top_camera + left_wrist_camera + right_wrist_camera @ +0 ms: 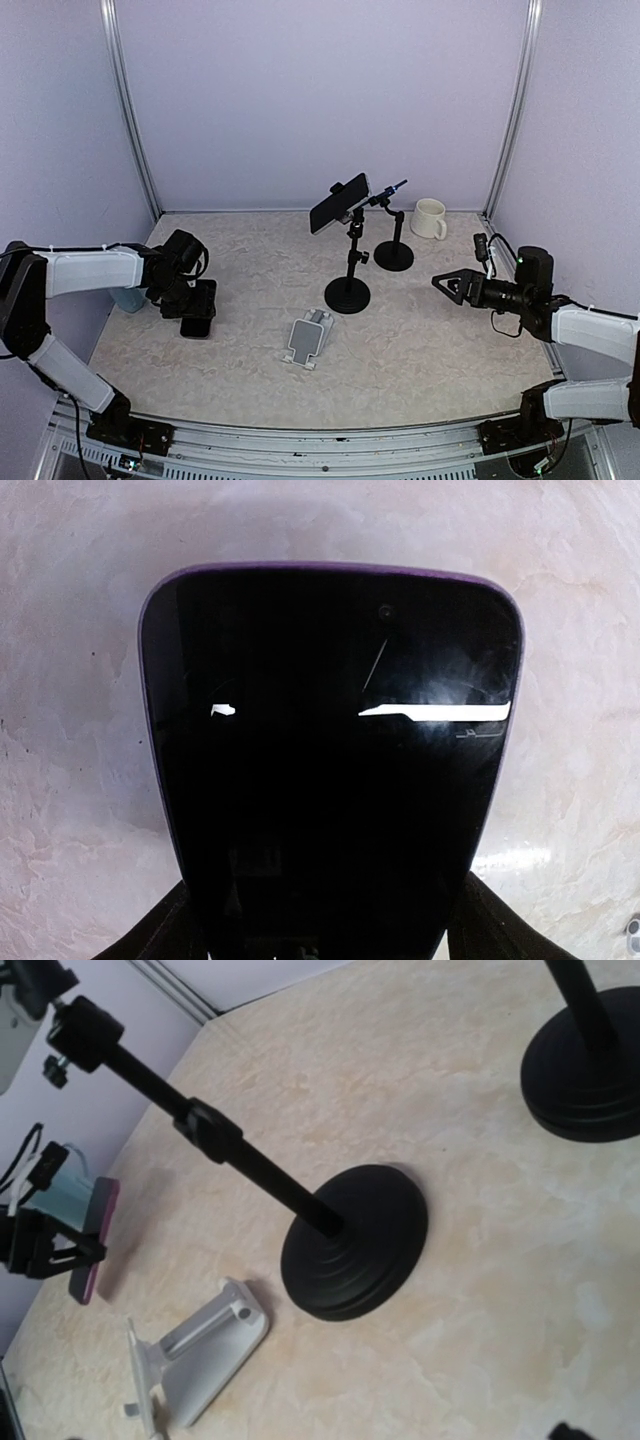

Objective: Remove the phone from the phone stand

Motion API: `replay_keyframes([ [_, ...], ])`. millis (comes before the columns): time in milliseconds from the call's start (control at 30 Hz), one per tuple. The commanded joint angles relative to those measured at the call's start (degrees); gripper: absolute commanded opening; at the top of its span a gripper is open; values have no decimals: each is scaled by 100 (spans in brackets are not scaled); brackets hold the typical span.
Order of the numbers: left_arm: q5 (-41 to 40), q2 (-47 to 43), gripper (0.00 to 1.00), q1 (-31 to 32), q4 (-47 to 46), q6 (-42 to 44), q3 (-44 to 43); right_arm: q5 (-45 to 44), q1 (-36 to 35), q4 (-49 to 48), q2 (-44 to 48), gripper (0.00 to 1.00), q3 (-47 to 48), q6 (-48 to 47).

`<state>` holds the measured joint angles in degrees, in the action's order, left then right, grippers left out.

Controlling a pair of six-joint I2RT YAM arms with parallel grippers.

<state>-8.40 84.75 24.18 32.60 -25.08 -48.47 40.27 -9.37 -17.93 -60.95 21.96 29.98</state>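
My left gripper [190, 298] is shut on a black phone with a purple edge [198, 306], holding it low over the table at the left. In the left wrist view the phone [330, 750] fills the frame, with a finger [168, 930] on each side of it. The right wrist view shows the phone [93, 1242] tilted, its lower end at the table surface. The white phone stand [308, 340] lies empty in the middle of the table and also shows in the right wrist view [195, 1348]. My right gripper [452, 285] hovers open and empty at the right.
A black tripod stand [347, 292] behind the white stand carries another dark phone [338, 203]. A second black stand [393, 255] and a cream mug [430, 218] are at the back right. A pale blue object [128, 298] sits by the left arm.
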Motion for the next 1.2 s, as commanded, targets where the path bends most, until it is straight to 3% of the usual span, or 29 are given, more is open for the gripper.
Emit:
replay_keyframes([
  [0,283,184,54,-300,-44,369,-303,144,-59,-176,104,100,-75,70],
  [233,361,491,54,-592,-74,781,-312,163,-61,-347,-35,100,-85,138],
  [400,523,678,60,-700,-179,967,-286,163,-60,-384,-114,100,-47,140],
  [733,520,835,98,-757,-291,1069,-282,131,-65,-213,-176,100,91,61],
  [833,566,645,99,-731,-320,998,-276,143,-62,-169,-171,100,116,49],
  [967,521,31,99,-426,-475,823,-209,113,-64,-163,-141,100,98,76],
  [1167,419,-866,99,565,-928,240,-80,99,-58,-80,-111,100,162,62],
])
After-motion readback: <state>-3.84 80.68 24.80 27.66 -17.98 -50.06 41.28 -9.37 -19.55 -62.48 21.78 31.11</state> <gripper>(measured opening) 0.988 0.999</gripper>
